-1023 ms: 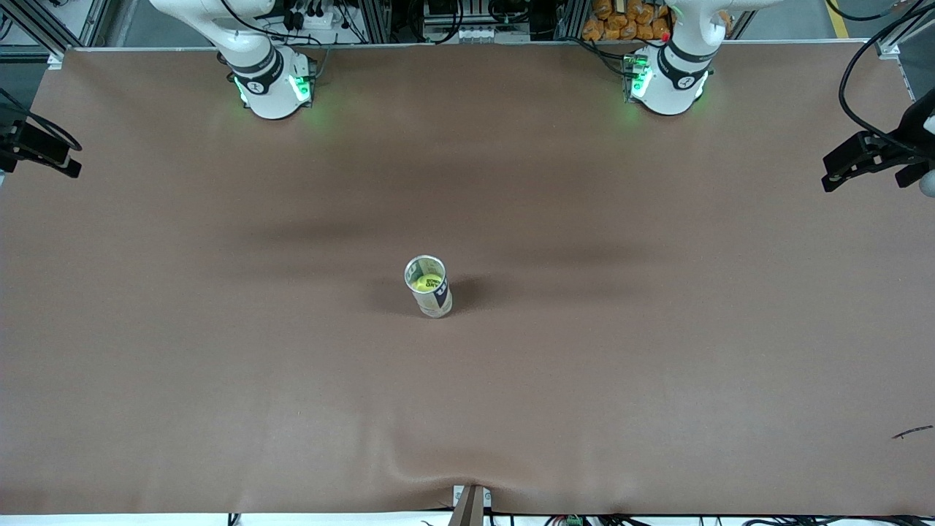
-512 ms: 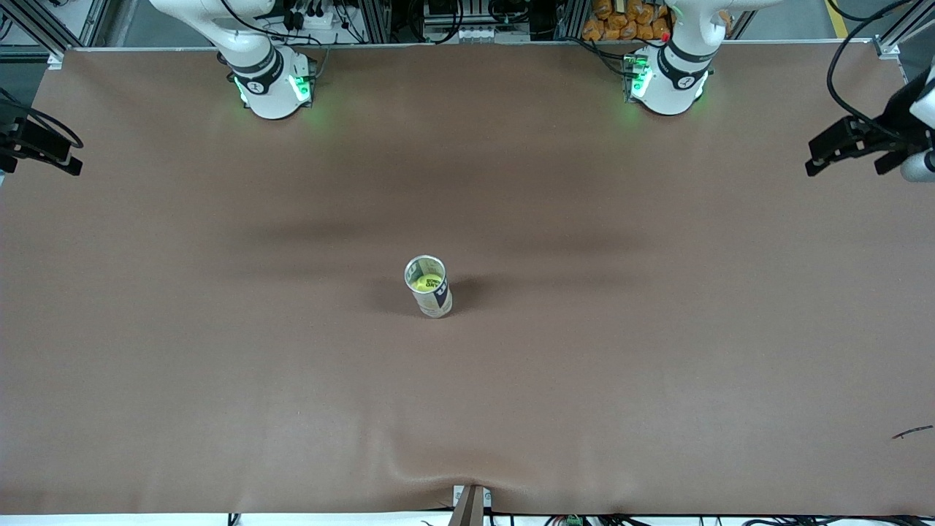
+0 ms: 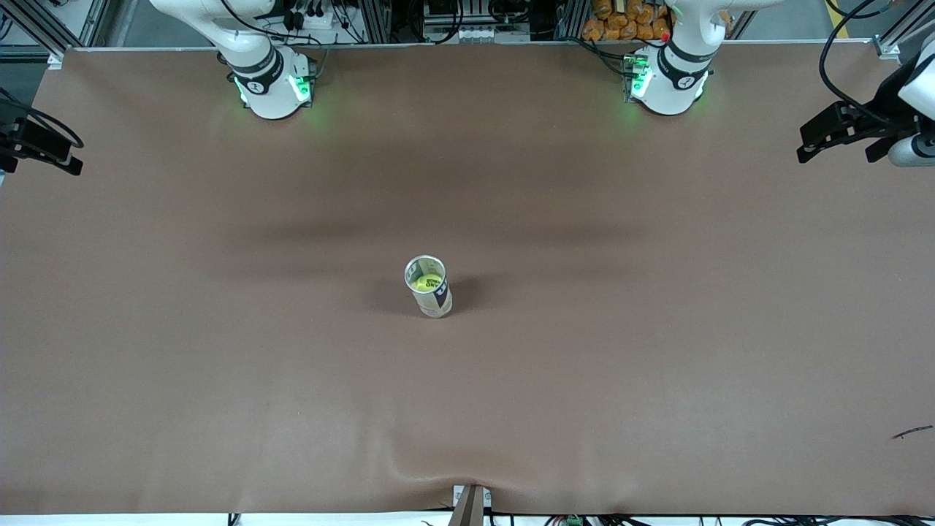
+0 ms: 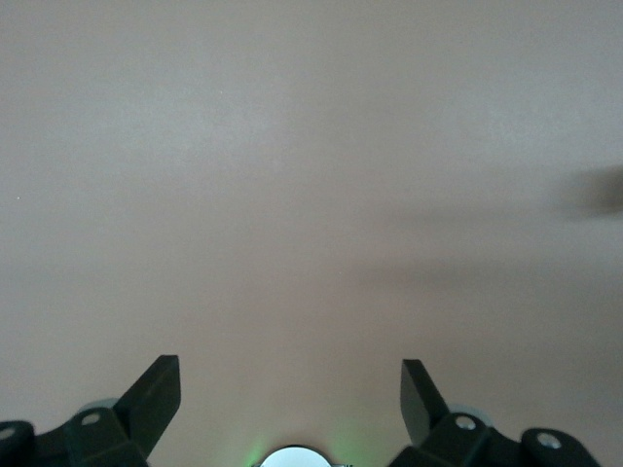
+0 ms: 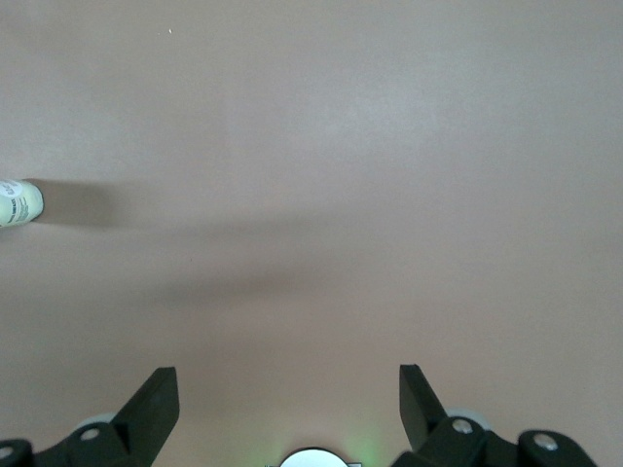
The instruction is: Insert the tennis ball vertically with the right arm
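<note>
A clear tennis-ball can (image 3: pixel 428 286) stands upright in the middle of the brown table, its open mouth up. The yellow tennis ball (image 3: pixel 424 282) sits inside it. My right gripper (image 3: pixel 51 150) hangs open and empty over the table's edge at the right arm's end, well away from the can. Its wrist view shows the spread fingers (image 5: pixel 156 404) over bare table, with the can (image 5: pixel 19 203) small at that frame's border. My left gripper (image 3: pixel 836 142) hangs open and empty over the table's edge at the left arm's end; its fingers (image 4: pixel 156 394) frame only bare table.
The two arm bases (image 3: pixel 270 84) (image 3: pixel 668 80) stand along the table's edge farthest from the front camera. A small dark scrap (image 3: pixel 911 432) lies near the front corner at the left arm's end. A bracket (image 3: pixel 470 502) juts at the middle of the front edge.
My left gripper has drifted away from the front camera and slightly toward the table's middle. The right gripper, the can and the ball have stayed put.
</note>
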Controlling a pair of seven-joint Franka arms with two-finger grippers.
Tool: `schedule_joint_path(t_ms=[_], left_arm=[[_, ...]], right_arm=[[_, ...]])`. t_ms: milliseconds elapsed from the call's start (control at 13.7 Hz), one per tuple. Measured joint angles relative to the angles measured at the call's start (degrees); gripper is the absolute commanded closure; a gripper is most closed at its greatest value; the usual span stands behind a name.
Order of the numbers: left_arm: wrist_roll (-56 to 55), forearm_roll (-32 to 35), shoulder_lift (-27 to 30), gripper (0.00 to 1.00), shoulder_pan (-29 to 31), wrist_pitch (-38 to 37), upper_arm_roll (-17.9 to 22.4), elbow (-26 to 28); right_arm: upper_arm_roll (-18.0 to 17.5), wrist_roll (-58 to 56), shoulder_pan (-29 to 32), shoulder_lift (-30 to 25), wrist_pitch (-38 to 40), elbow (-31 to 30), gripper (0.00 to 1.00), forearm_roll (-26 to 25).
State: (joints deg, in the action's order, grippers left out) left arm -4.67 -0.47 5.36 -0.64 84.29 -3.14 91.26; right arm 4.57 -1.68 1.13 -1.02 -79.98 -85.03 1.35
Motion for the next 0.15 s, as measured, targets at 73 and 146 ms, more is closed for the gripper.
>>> schedule_joint_path(t_ms=[73,146], left_arm=[[-0.66,-0.01,0.00,0.00,-0.05,0.00,-0.04,0.00],[-1.60,-0.06,0.00,0.00,-0.18,0.00,-0.07,0.00]], right_arm=[[0.00,0.00,0.00,0.00,0.00,0.00,0.00,0.00],[0.00,0.00,0.00,0.00,0.00,0.00,0.00,0.00]])
